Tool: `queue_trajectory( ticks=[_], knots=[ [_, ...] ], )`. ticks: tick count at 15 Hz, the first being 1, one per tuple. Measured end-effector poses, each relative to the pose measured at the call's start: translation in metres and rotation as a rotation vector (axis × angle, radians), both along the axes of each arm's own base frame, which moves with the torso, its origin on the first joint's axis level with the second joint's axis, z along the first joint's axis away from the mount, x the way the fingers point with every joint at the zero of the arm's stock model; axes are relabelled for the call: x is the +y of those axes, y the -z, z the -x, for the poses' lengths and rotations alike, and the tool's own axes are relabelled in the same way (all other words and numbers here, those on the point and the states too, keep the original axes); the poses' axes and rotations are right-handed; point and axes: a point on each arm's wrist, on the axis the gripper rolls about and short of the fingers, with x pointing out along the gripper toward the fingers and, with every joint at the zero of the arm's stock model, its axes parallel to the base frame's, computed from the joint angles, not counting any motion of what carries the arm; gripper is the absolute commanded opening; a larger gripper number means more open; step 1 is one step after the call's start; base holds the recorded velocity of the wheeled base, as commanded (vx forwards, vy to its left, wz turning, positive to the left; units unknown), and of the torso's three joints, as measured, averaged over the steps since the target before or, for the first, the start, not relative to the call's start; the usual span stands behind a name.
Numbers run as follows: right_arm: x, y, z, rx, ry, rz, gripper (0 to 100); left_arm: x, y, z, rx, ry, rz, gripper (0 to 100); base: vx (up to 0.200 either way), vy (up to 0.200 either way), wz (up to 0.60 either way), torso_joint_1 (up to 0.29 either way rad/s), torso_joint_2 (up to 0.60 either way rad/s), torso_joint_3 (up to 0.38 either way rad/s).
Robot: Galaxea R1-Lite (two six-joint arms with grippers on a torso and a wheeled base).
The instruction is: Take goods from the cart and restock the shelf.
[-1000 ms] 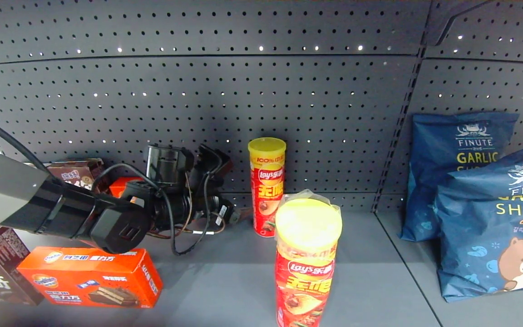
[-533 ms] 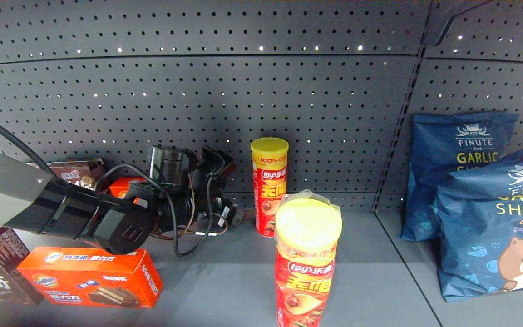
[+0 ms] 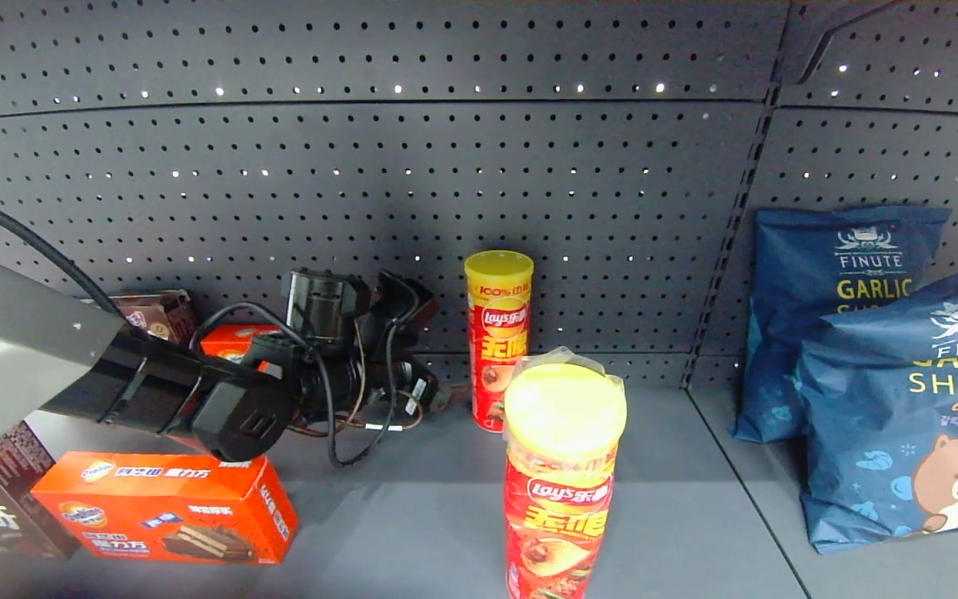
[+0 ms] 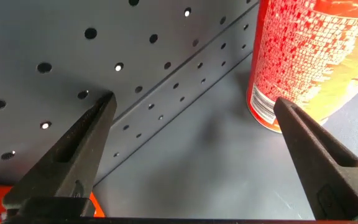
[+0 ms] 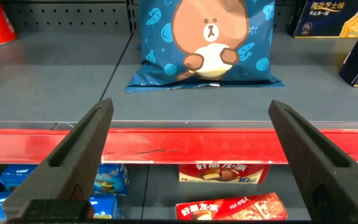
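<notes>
An orange box (image 3: 167, 516) lies at the front left of the shelf (image 3: 412, 507). Behind it, the left gripper (image 4: 191, 111) sits low by the back wall, open wide and holding nothing. Just beside it, a red chips can (image 3: 498, 337) stands up straight. A second can (image 3: 562, 482) stands nearer the front. Two blue bags (image 3: 903, 416) lean on the right. The right gripper (image 5: 189, 112) is open wide and empty too, facing a bear bag (image 5: 202, 43).

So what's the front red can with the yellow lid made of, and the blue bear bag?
Front can: likely glossy printed cardboard, stiff straight tube. Yellow lid: plastic, slightly see-through at the rim. Bear bag: shiny, creased plastic film.
</notes>
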Motion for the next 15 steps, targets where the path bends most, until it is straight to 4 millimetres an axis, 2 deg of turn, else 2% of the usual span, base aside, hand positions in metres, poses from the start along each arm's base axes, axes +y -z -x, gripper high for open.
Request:
queue_trajectory(
  ticks=[7,15],
  knots=[
    [0.000,0.000,0.000,0.000,0.000,0.000,100,-0.013,0.006,-0.002,0.006,0.023,-0.005,100,0.000,0.000,0.00,0.000,0.00,0.000],
    [0.000,0.000,0.000,0.000,0.000,0.000,100,-0.017,0.010,-0.004,0.012,0.023,-0.008,100,0.000,0.000,0.00,0.000,0.00,0.000]
  ],
)
